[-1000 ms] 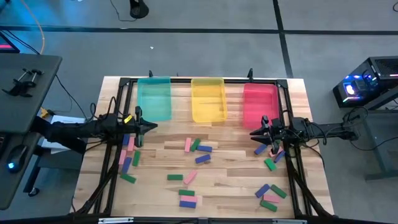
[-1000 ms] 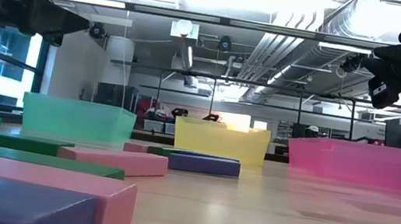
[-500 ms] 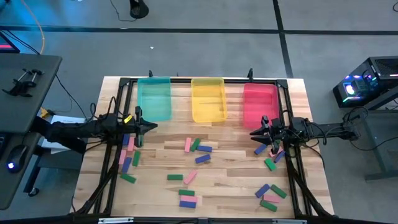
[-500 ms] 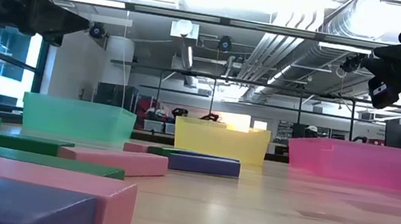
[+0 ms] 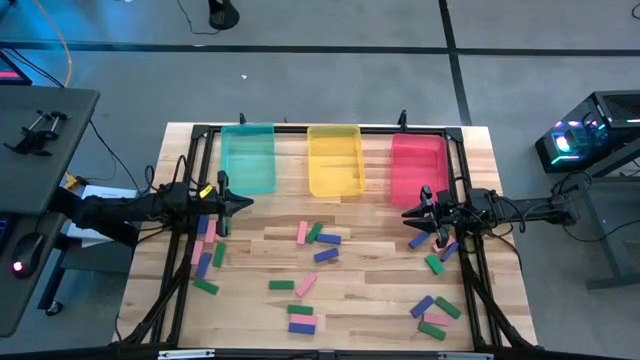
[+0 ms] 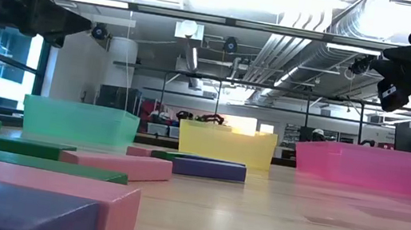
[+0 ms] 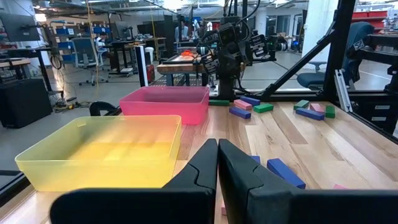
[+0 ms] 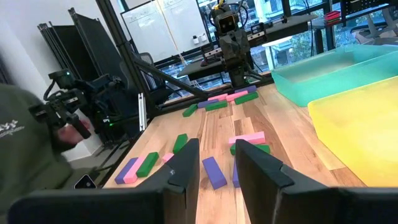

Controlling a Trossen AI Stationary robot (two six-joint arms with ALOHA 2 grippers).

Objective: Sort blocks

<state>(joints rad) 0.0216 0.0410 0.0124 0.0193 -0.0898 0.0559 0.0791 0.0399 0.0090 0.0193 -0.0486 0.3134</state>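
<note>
Hiding several blocks [image 5: 205, 255] (left side), left arm [image 5: 150, 205] overhangs.

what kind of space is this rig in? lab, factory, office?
Most likely a robotics lab or workshop: exposed silver ceiling ducts, a wall whiteboard, and black workbenches with equipment stand behind the wooden table.
</note>
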